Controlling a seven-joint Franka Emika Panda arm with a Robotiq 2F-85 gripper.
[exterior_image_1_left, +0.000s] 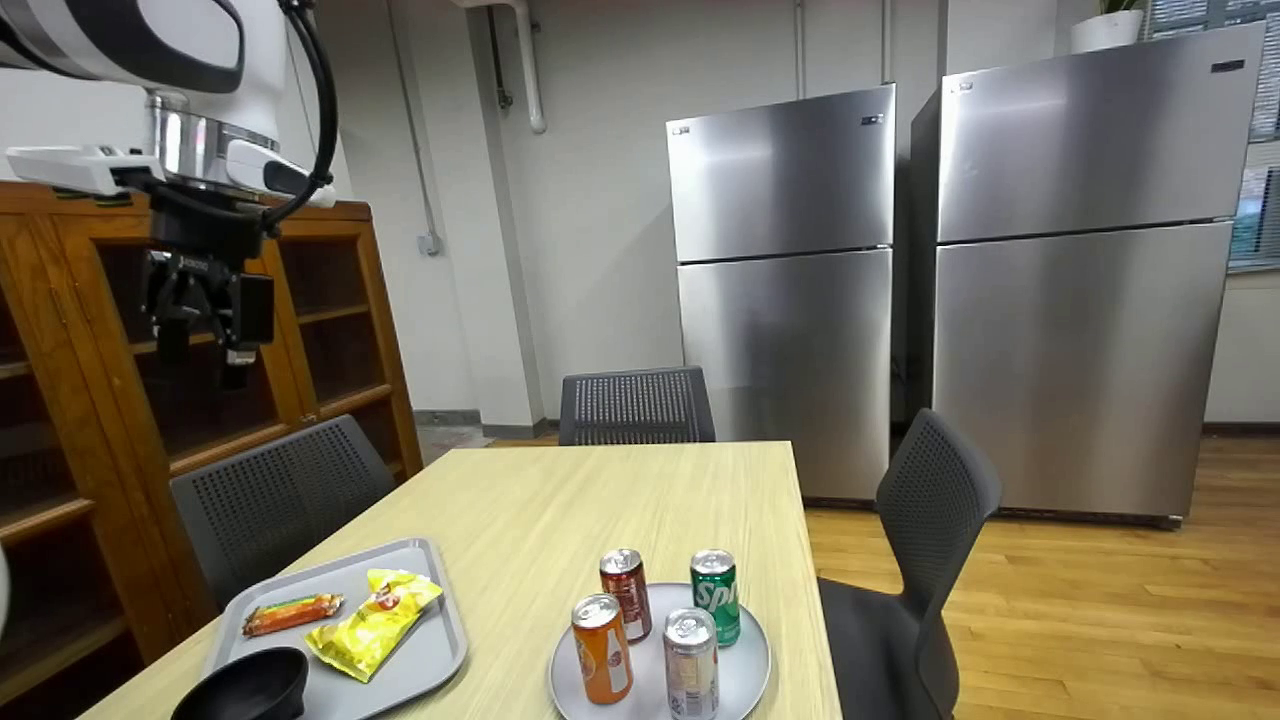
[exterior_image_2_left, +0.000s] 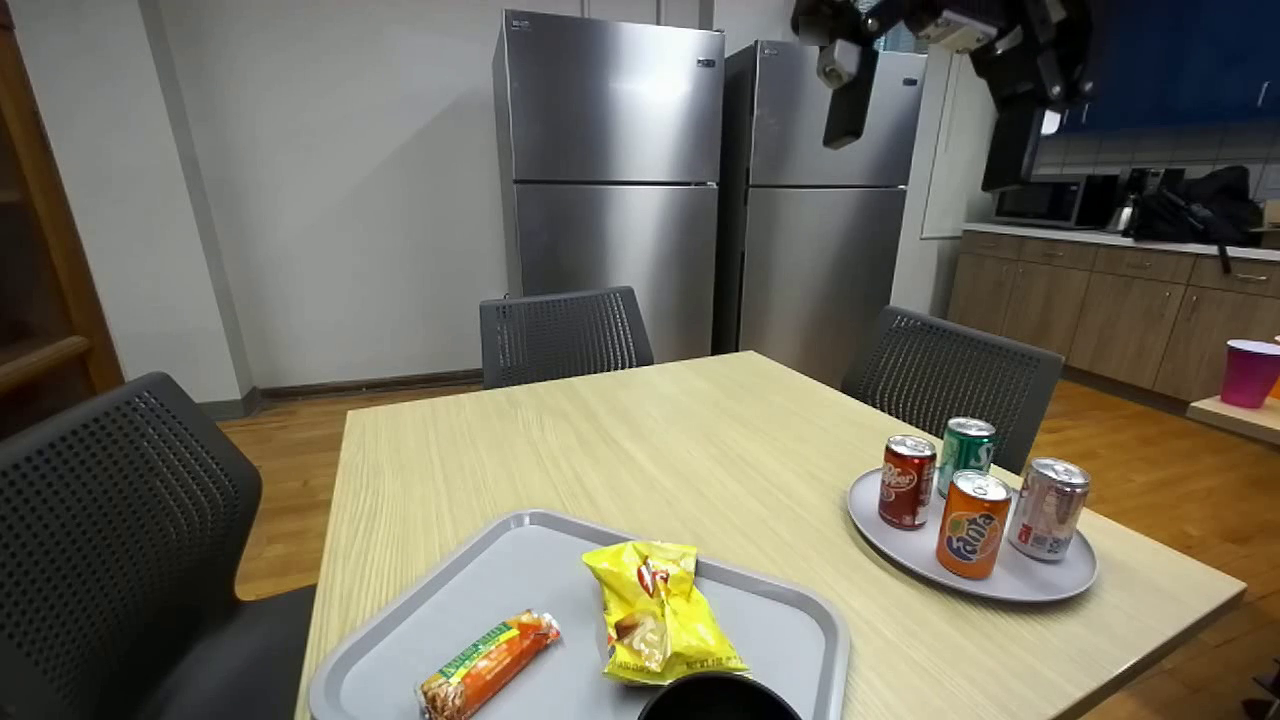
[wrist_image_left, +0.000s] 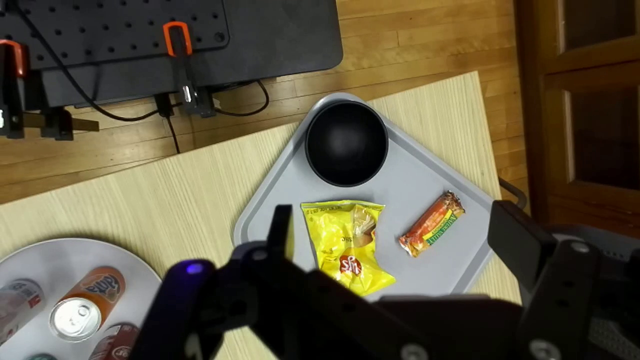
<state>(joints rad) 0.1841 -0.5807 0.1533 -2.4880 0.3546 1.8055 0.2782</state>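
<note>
While the gripper (exterior_image_2_left: 930, 140) is held well above the grey tray (wrist_image_left: 410, 175) with empty jaws spread, the yellow chip bag (wrist_image_left: 345, 240) lying there could be crushed by too hard a squeeze.

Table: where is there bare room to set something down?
Widest patch: the table between the tray and far chair. A narrower strip lies between the tray and the plate. Crowded: the plate, with four cans bunched together. The tray is partly taken by bowl, chips and bar.

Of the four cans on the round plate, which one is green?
The Sprite can is green; the Dr Pepper can is dark red, the Fanta can orange, the fourth can silvery.
</note>
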